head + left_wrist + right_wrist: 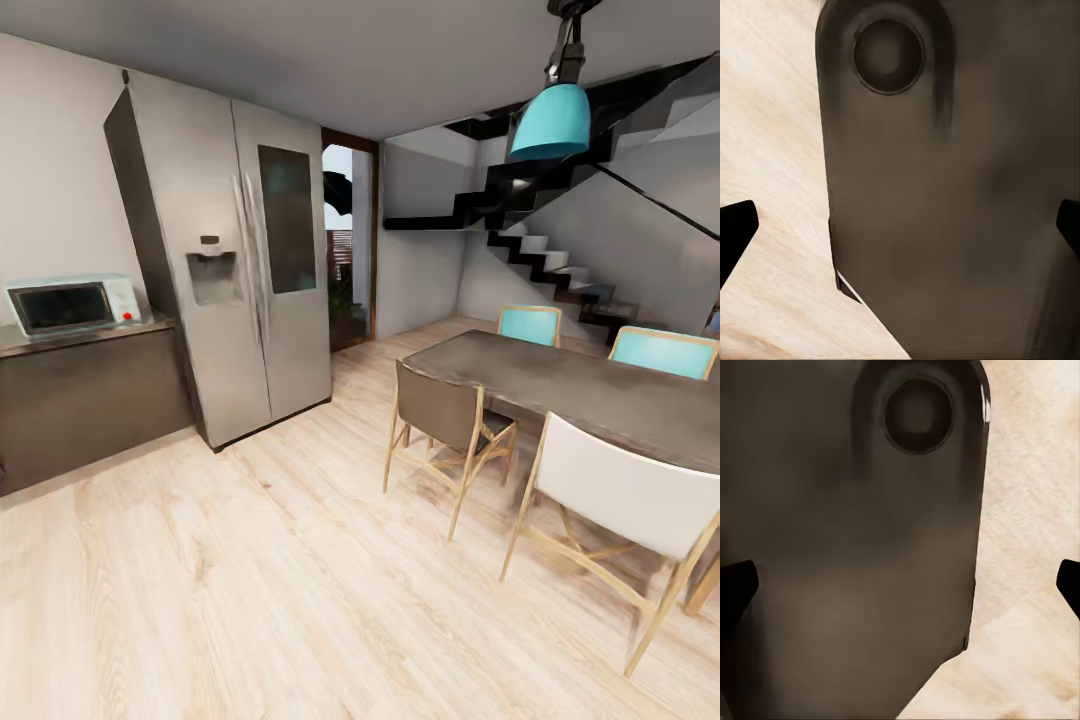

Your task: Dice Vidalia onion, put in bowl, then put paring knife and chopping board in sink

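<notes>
My left gripper [900, 225] hangs with its two black fingertips [735, 232] spread wide to the edges of its wrist view, nothing between them. Beneath it I see a dark grey-brown rounded panel with a round recess [889, 54], which looks like part of my own base, and beside that the pale wooden plank floor [772, 150]. My right gripper [900, 585] is the same: black fingertips [735, 589] far apart and empty, over a matching dark rounded panel with a round recess [919, 414] and a strip of the same pale floor [1035, 510].

From my head, the light plank floor [250, 600] stretches ahead of me. Nearest on my right stands a white-backed chair with pale wooden legs [625, 505], pushed up to a long dark brown dining table [590, 385]. A dark-backed wooden chair [445, 420] sits further along the same side, and two turquoise-backed chairs [530, 324] stand on the table's far side. A turquoise pendant lamp [552, 120] hangs above the table.

To my left, a low dark cabinet [85, 400] carries a white microwave oven with a red knob [70, 304]. Next to it rises a tall silver double-door refrigerator [235, 270]. Beyond that is an open doorway with a brown frame [348, 245], and at the far right a black-and-white staircase [540, 240] climbs the wall.

I see no sink, onion, board, knife or bowl from here.
</notes>
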Robot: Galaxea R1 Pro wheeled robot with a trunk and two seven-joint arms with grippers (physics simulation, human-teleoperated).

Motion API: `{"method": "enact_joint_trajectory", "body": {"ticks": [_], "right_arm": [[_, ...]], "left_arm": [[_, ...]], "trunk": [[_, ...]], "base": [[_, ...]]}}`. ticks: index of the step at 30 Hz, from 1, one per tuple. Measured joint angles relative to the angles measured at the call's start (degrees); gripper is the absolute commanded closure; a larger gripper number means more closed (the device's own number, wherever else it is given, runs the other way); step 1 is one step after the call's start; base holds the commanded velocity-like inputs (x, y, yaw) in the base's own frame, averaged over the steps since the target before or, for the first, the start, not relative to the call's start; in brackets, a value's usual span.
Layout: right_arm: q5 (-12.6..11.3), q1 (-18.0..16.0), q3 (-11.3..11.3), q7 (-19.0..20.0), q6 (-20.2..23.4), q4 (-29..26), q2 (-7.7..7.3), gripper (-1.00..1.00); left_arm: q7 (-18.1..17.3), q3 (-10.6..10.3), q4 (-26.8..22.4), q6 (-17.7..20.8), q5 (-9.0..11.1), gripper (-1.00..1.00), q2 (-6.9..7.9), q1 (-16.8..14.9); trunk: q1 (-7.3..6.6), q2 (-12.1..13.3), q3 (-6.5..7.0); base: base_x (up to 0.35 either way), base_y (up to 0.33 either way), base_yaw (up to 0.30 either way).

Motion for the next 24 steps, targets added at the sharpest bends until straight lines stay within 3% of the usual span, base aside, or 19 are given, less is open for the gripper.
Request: {"method": "enact_joint_trajectory", "body": {"ticks": [5, 11, 24], "right_arm": [[-0.08, 0.17, 0.09, -0.16, -0.08, -0.08, -0.35, -1.00], [-0.05, -0.81, 0.24, -0.16, 0.07, -1.78, 1.35, -1.00], [-0.07, -0.87, 0.20, -0.16, 0.08, -2.42, 1.40, -1.00]], "left_arm": [[-0.01, -0.08, -0.08, -0.08, -0.07, -1.00, -0.17, 0.08], [-0.03, 0.07, -0.17, -0.08, -0.05, -1.00, -0.17, 0.58], [-0.02, -0.07, -0.08, -0.08, -0.06, -1.00, -0.17, 0.62]], "trunk": [[0.00, 0.00, 0.00], [0.00, 0.00, 0.02], [0.00, 0.00, 0.02]], "base": [[0.000, 0.000, 0.000], [0.000, 0.000, 0.000], [0.000, 0.000, 0.000]]}}
